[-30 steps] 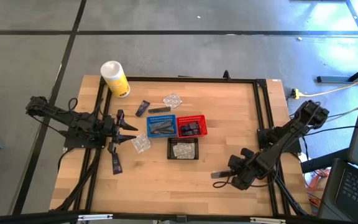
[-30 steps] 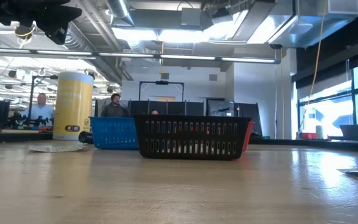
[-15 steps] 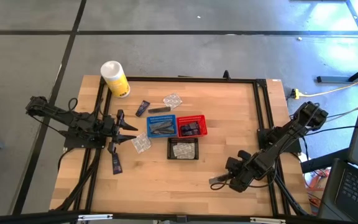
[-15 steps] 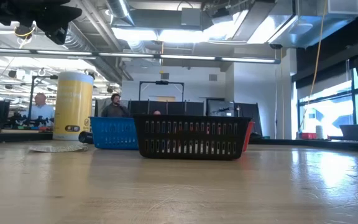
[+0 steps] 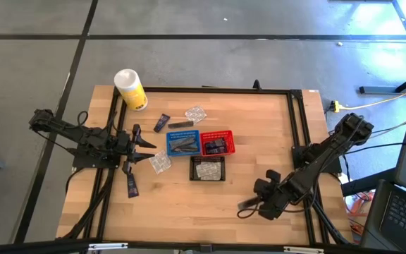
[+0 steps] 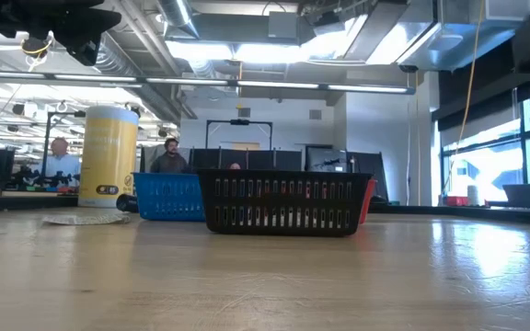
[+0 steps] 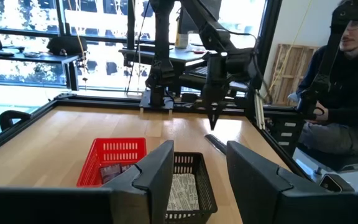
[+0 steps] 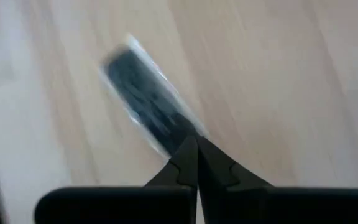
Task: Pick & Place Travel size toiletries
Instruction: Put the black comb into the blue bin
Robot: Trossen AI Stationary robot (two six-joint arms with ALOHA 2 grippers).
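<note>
Gripping a dark sachet (image 8: 148,102) end-on, your right pincer (image 8: 196,163) is clenched at the tabletop's (image 5: 259,127) five o'clock; baskets lying toward ten.

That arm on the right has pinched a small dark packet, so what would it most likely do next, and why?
Probably carry it toward the baskets. The right gripper is shut on a dark sachet, held by one end above bare wood near the table's front right, well away from the blue basket, red basket and black basket. Which basket, I cannot tell.

baskets (image 5: 208,152) mid-table, bare wood (image 5: 182,208) nearside
</note>
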